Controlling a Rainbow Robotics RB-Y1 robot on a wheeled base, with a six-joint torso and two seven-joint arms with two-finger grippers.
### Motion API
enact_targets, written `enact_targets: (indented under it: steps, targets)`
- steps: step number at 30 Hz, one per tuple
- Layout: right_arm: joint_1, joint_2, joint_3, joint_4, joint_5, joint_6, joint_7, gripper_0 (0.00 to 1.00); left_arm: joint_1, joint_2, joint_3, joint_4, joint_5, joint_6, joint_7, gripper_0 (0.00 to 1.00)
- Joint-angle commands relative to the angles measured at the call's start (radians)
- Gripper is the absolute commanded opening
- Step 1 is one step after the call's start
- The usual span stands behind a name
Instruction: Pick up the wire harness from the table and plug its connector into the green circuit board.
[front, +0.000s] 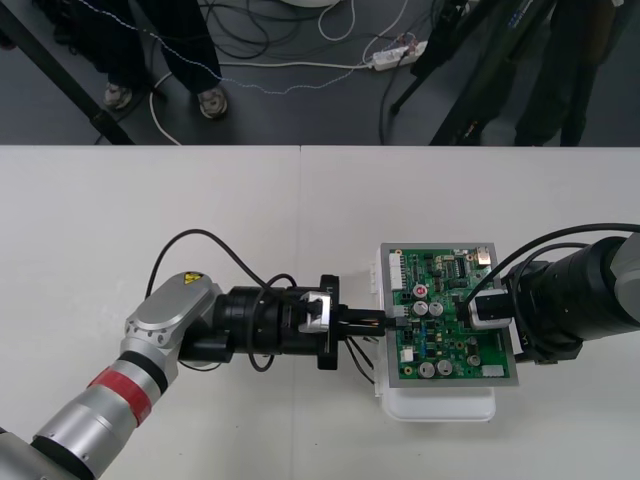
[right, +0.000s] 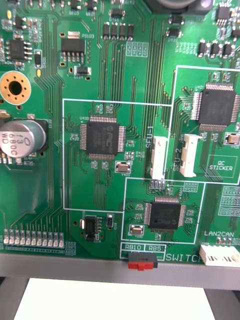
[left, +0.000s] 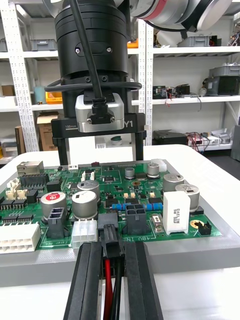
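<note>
The left gripper (left: 114, 247), clamped on the plug (left: 111, 231), aims it lengthwise at the board's (left: 150, 192) near edge, wires (left: 106, 287) trailing behind; the right gripper (left: 100, 157) hangs spread above.

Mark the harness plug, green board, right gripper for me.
plug (left: 111, 234): left wrist view, black housing.
green circuit board (front: 440, 345): front view, middle of its face.
right gripper (left: 100, 160): left wrist view, midway between fingertips.

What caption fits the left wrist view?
Left gripper shut on the small black harness plug at the green circuit board's edge; right gripper open over its far side.
</note>
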Motion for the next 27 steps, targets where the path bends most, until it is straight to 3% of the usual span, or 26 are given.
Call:
enact_targets:
  steps: [1, 27]
  targets:
    - [0.003, 0.015, 0.009, -0.035, -0.002, -0.003, -0.043, 1.00, 0.001, -0.052, -0.033, -0.021, 0.015, 0.026, 0.012, 0.00]
    - [0.003, 0.015, 0.009, -0.035, -0.005, -0.004, -0.039, 1.00, 0.001, -0.088, -0.043, -0.020, 0.001, 0.042, 0.011, 0.00]
